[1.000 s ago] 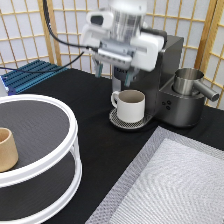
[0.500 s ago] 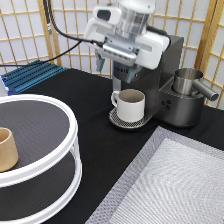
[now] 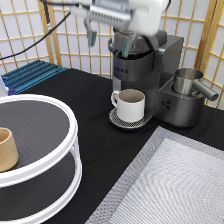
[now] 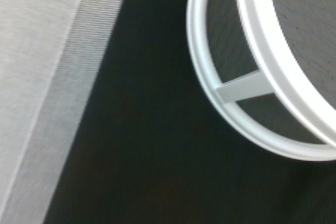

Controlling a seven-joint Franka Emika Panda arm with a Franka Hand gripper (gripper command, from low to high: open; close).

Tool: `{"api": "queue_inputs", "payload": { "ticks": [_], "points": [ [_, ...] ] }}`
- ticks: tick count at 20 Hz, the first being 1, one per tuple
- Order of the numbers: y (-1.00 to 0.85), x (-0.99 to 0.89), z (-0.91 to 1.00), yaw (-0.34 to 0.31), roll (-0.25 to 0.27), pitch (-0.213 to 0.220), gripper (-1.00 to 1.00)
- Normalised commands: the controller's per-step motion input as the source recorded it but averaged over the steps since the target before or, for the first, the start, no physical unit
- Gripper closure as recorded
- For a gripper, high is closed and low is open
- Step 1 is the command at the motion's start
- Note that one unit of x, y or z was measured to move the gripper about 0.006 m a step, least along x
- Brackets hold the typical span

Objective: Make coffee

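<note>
While no coffee pod shows in either view, its place cannot be told. Nearest sits a white two-tier round stand (image 3: 75, 137) holding a tan cup (image 3: 7, 149). Beyond, a cream mug (image 3: 130, 104) rests on the coffee machine (image 3: 160, 70) drip tray. The gripper (image 3: 107, 37) hangs in front of the machine, fingers spread, holding nothing. Such a pod is likely light with fragile foil, best pinched by its sides.

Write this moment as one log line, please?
gripper: open, empty, in front of dark grey coffee machine | cream-white handled mug: on machine's drip tray | tan handleless cup: on white round two-tier rack | pod: unseen
</note>
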Motion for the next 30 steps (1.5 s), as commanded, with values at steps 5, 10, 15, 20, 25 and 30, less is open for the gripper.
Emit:
{"api": "queue_inputs", "payload": {
  "ticks": [5,10,15,20,25,30],
  "points": [
    [1.0,-0.03,0.98,0.0,-0.1,-0.071,-1.0],
    [0.6,0.65,0.76,-0.029,-0.154,-0.012,-1.0],
    [0.22,0.55,-0.03,-0.098,-0.089,-0.004,-1.0],
    [0.23,-0.13,-0.57,-0.104,-0.028,-0.037,-1.0],
    [0.3,-0.25,-0.19,-0.084,-0.004,-0.005,-1.0],
    [0.11,-0.11,-0.14,-0.101,-0.007,0.0,-1.0]
  ]
}}
